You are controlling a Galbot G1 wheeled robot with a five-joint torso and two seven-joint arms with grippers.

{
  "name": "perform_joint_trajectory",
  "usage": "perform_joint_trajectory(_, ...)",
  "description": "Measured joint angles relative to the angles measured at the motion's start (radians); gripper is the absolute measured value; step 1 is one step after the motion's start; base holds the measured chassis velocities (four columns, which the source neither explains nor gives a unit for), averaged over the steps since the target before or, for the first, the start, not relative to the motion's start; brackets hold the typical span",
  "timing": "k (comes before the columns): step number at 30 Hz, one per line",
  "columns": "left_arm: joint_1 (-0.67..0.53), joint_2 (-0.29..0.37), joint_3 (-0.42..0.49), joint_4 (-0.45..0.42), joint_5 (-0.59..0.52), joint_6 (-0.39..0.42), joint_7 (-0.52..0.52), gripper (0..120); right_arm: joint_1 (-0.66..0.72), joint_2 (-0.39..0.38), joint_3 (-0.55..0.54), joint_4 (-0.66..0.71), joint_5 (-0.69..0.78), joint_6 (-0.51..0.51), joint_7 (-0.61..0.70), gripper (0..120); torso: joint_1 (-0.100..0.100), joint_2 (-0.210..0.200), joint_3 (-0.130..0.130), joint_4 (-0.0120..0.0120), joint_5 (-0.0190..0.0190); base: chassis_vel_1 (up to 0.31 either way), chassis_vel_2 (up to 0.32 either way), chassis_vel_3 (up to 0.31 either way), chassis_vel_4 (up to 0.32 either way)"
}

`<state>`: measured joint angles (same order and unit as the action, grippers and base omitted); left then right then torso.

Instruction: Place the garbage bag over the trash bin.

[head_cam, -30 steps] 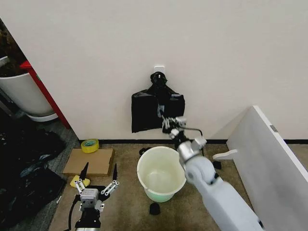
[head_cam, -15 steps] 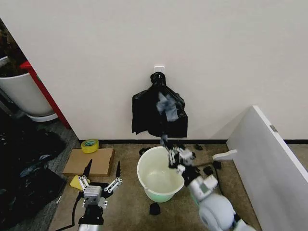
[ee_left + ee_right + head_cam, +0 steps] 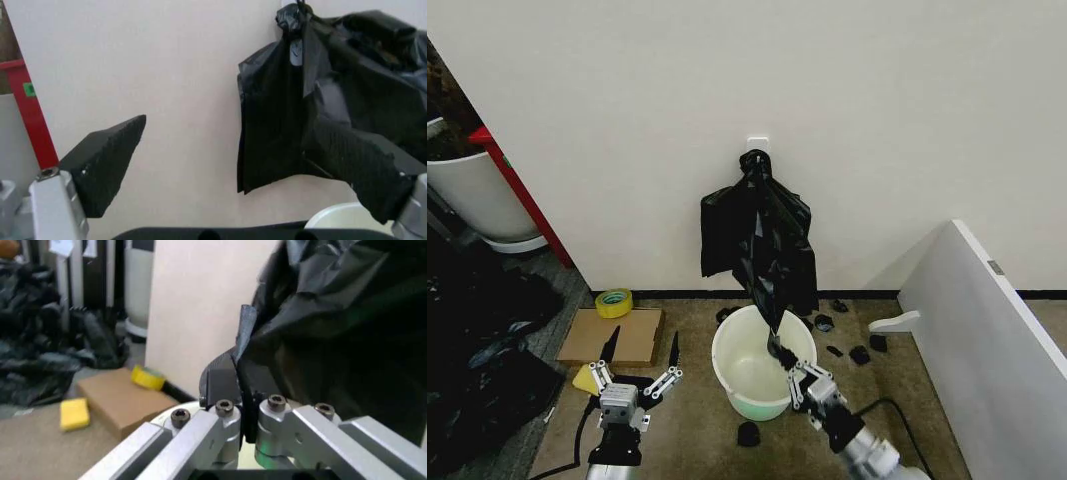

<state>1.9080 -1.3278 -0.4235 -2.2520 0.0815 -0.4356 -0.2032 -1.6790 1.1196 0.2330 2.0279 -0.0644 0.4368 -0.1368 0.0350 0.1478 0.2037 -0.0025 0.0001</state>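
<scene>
my right tool (image 3: 784, 362) sits low over the near rim of the trash bin (image 3: 762, 360), its fingers pinched tight on the lower tip of the garbage bag (image 3: 772, 245). the bag stretches up from that grip as a taut, crinkled black sheet to the white hook (image 3: 757, 145) on the wall, where its top is bunched. it hangs in front of a flatter black bundle (image 3: 717, 235) on the same hook. in the right wrist view the pads (image 3: 223, 377) are pressed together with the glossy plastic (image 3: 333, 325) caught between them. the bin stands on the carpet just below the hook, open mouth up, touching the wall's skirting or very near it. my left tool (image 3: 637, 375) waits low at the left, jaws spread wide, holding nothing, just in front of a cardboard box (image 3: 612, 335) with a roll of yellow tape (image 3: 614, 302) on its back edge. small black bits (image 3: 847, 345) lie scattered on the floor to the right of the bin, beside a leaning white panel (image 3: 987, 340).
</scene>
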Motion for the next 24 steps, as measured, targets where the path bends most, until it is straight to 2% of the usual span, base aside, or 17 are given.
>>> perform_joint_trajectory(13, 0.009, 0.003, 0.007, 0.0, 0.003, -0.007, 0.0, 99, -0.052, 0.025, 0.023, -0.037, -0.138, 0.115, -0.016, 0, 0.0, 0.0, 0.0, 0.0, -0.0001, 0.0, 0.0, 0.0, 0.0)
perform_joint_trajectory(18, 0.006, 0.005, 0.009, -0.001, 0.004, -0.007, 0.0, 99, -0.045, 0.021, 0.021, -0.043, -0.162, 0.121, -0.008, 0, 0.0, 0.0, 0.0, 0.0, -0.0001, 0.0, 0.0, 0.0, 0.0)
perform_joint_trajectory(24, -0.007, 0.019, 0.02, -0.002, 0.002, 0.002, 0.002, 99, -0.004, 0.026, 0.022, -0.027, -0.126, 0.087, 0.038, 0, 0.0, 0.0, 0.0, 0.0001, -0.0002, 0.0, 0.0, 0.0, 0.0)
